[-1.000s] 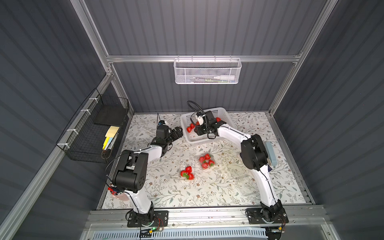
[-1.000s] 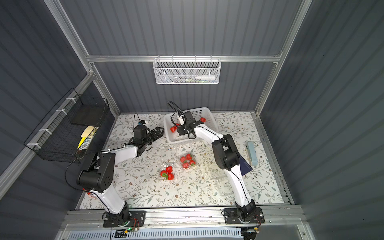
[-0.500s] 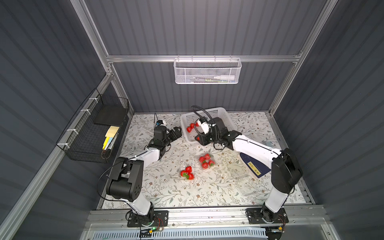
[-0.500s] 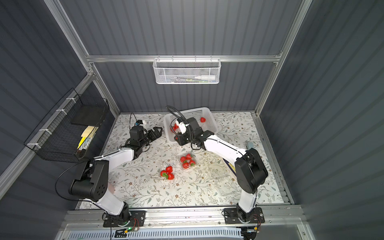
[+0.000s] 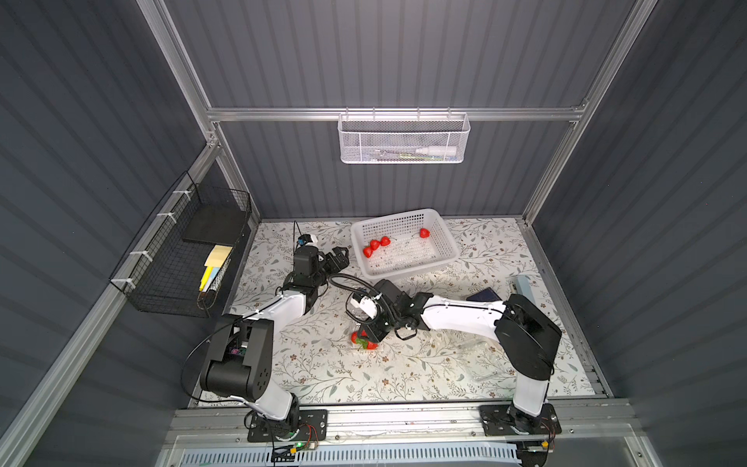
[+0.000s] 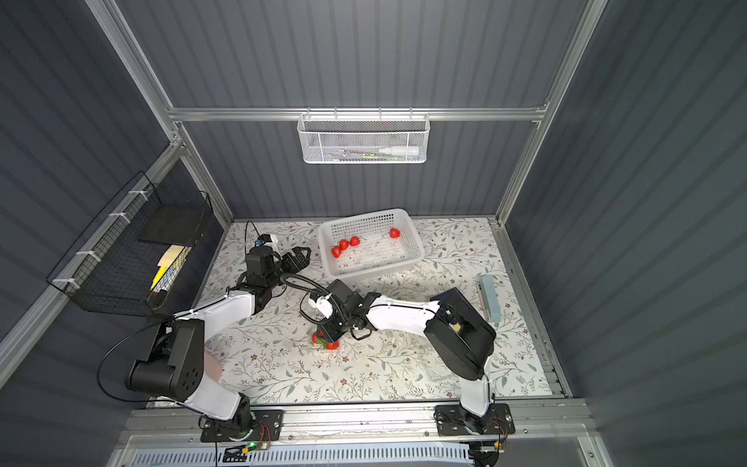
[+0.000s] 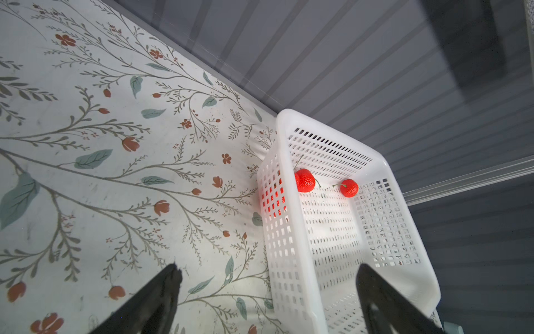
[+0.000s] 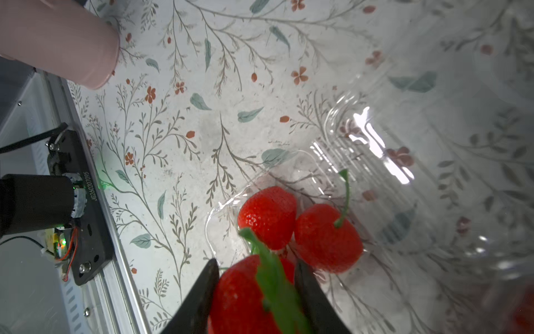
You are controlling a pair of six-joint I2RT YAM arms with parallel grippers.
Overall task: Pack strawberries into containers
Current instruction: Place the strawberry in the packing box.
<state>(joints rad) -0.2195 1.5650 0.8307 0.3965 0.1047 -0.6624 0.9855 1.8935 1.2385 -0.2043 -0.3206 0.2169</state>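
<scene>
The right tool [image 8: 255, 277] is closed on one strawberry [image 8: 239, 303] and holds it just over a clear box [image 8: 332, 162] on the counter [image 8: 202, 130], where three berries [image 8: 267, 215] already lie. The left tool [image 7: 268, 269] is wide open and holds nothing, close to the white basket [image 7: 294, 231], where four strawberries [image 5: 375, 244] wait. I think the job is partly done: this berry must go in, then the basket needs emptying.
</scene>
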